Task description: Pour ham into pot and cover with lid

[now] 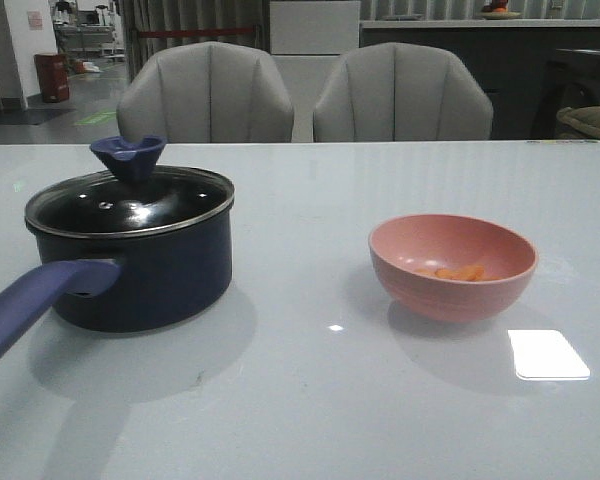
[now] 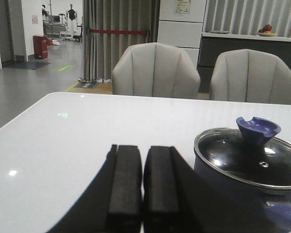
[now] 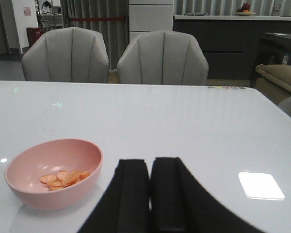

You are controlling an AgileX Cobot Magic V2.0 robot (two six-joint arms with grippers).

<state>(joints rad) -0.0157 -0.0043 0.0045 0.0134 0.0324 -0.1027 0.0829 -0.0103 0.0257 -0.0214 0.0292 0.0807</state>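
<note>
The dark navy pot (image 1: 140, 270) stands on the left of the white table, its purple-blue handle (image 1: 30, 305) pointing toward the front. The glass lid (image 1: 130, 203) with its blue knob (image 1: 128, 156) sits on the pot. Orange ham slices (image 1: 458, 272) lie in a pink bowl (image 1: 452, 265) on the right. My left gripper (image 2: 142, 158) is shut and empty, beside the pot (image 2: 233, 179) and apart from it. My right gripper (image 3: 150, 167) is shut and empty, next to the bowl (image 3: 53, 172) holding the ham (image 3: 63, 178). Neither gripper shows in the front view.
Two grey chairs (image 1: 205, 95) (image 1: 400, 95) stand behind the table's far edge (image 1: 300, 143). A bright window reflection (image 1: 548, 354) lies on the tabletop near the bowl. A counter and a red bin (image 1: 52, 76) are far behind.
</note>
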